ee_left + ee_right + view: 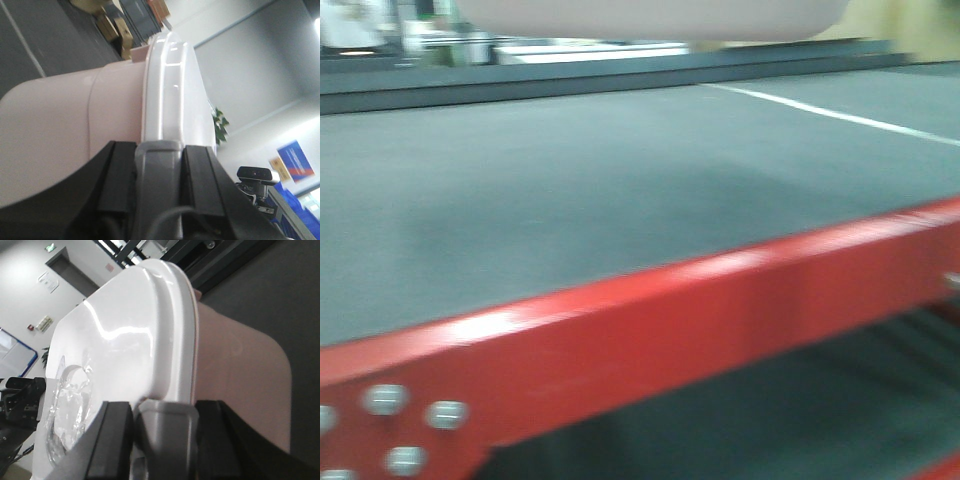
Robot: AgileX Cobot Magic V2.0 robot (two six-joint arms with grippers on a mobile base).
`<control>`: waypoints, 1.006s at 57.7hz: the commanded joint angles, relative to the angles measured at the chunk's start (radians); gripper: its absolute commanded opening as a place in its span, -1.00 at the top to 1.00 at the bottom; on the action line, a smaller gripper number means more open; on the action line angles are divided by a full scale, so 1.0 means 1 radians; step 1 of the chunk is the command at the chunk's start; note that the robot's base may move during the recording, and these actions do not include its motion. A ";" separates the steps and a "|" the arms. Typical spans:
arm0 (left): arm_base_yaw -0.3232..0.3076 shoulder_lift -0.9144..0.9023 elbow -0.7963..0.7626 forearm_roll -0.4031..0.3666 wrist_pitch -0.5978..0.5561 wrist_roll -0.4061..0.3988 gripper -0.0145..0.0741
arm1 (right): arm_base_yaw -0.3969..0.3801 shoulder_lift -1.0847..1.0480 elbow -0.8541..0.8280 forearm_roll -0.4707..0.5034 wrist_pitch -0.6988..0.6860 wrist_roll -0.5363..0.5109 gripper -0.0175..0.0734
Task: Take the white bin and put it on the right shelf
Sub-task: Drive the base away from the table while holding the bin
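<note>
The white bin (650, 18) shows only as a pale underside at the top edge of the front view, held up above the table. In the left wrist view its pinkish-beige body (65, 125) and glossy white lid (170, 85) fill the frame. My left gripper (159, 150) is shut on a grey handle (159, 175) at the bin's end. In the right wrist view the lid (125, 340) and body (240, 375) show too. My right gripper (165, 407) is shut on the grey handle (167, 430) at the other end. The right shelf is out of view.
A red-framed table (650, 330) with a dark mat (570, 190) lies right in front and below the bin, blurred; a white line (830, 115) crosses the mat. Cardboard boxes (112, 25) stand on the table. A plant (220, 122) and a camera (257, 174) are behind.
</note>
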 commanded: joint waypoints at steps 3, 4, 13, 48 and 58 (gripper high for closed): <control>-0.058 -0.056 -0.034 -0.057 0.342 0.002 0.96 | 0.056 -0.054 -0.034 0.109 0.188 -0.026 0.46; -0.058 -0.056 -0.034 -0.057 0.342 0.002 0.96 | 0.056 -0.054 -0.034 0.109 0.186 -0.026 0.46; -0.058 -0.056 -0.034 -0.057 0.342 0.002 0.96 | 0.056 -0.054 -0.034 0.109 0.185 -0.026 0.46; -0.058 -0.056 -0.034 -0.057 0.342 0.002 0.96 | 0.056 -0.054 -0.034 0.109 0.179 -0.026 0.46; -0.058 -0.056 -0.034 -0.057 0.342 0.002 0.96 | 0.056 -0.054 -0.034 0.109 0.179 -0.026 0.46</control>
